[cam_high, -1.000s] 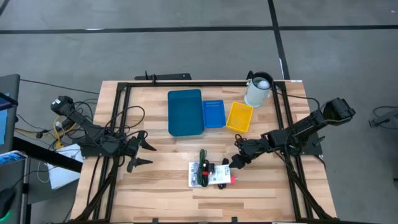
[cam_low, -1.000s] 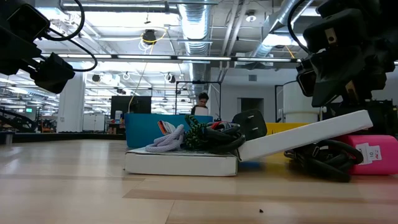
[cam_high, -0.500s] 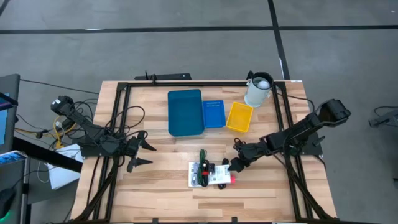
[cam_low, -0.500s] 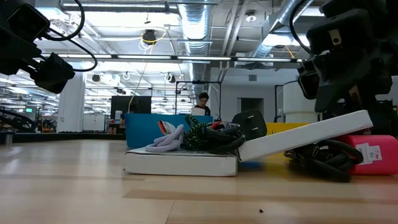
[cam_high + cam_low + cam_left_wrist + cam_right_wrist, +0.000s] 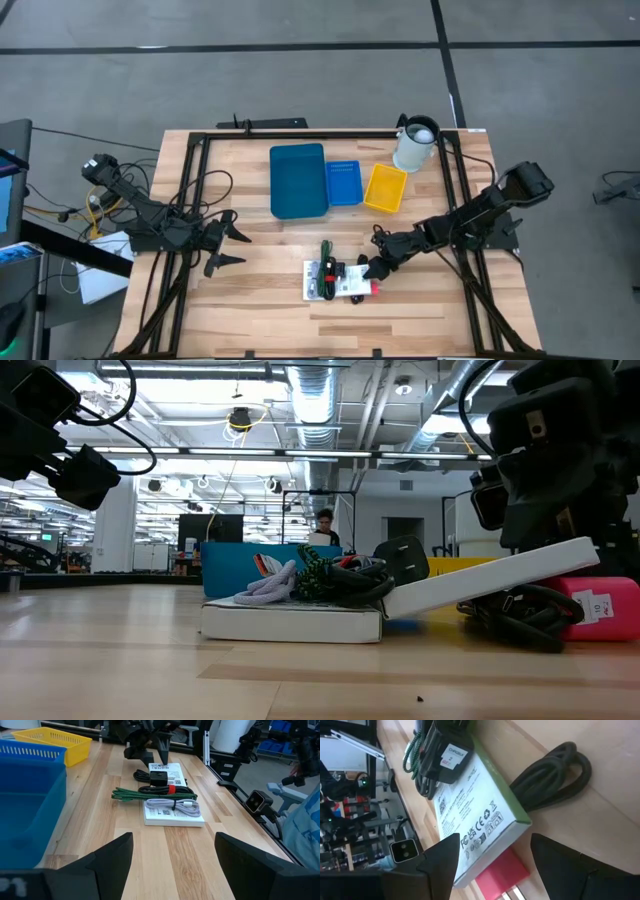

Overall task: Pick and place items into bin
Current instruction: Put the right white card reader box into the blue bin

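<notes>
The items lie in a pile near the table's front middle. A flat white printed box (image 5: 333, 283) carries a green-and-black braided cable (image 5: 145, 796), a pale cable (image 5: 181, 806) and a black charger (image 5: 159, 775). A second white packet (image 5: 475, 825) leans tilted on the pile's right end, beside a coiled black cable (image 5: 555, 775) and a red piece (image 5: 502, 872). My right gripper (image 5: 372, 262) hovers open just over that right end, slanting down, touching nothing. My left gripper (image 5: 228, 250) waits open at the left. The blue bin (image 5: 298, 180) stands behind the pile.
A small blue tray (image 5: 343, 183) and a yellow basket (image 5: 385, 187) stand right of the blue bin. A white jug (image 5: 415, 145) sits at the far right corner. Black frame rails (image 5: 300, 135) run around the table. Bare wood lies between my left gripper and the pile.
My right gripper has sunk a little and crept toward the pile's right end, staying open. The items and my left arm have kept still.
</notes>
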Controlling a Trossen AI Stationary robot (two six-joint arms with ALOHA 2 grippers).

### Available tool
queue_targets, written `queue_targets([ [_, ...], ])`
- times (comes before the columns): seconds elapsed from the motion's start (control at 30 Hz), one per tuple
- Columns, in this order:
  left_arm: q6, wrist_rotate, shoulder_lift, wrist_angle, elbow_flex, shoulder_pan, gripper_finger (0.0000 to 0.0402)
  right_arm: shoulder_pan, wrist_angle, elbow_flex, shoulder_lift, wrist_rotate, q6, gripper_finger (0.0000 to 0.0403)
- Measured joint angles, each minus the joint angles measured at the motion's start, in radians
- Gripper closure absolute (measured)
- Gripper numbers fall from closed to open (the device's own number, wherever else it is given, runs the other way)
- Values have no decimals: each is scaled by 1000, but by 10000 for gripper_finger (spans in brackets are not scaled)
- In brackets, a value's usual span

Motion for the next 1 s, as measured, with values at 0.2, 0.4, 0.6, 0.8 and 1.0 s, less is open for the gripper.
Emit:
queue_targets([
  [0.2, 0, 0, 0, 0, 0, 0, 132, -1, 1, 0, 0, 0, -9, 163],
  [0.4, 0, 0, 0, 0, 0, 0, 132, -13, 8, 0, 0, -1, -26, 163],
  [0.6, 0, 0, 0, 0, 0, 0, 132, -13, 8, 0, 0, -3, -26, 163],
  [0.8, 0, 0, 0, 0, 0, 0, 132, -13, 23, 0, 0, -3, -26, 163],
  [1.0, 0, 0, 0, 0, 0, 0, 132, -13, 29, 0, 0, -2, -26, 163],
])
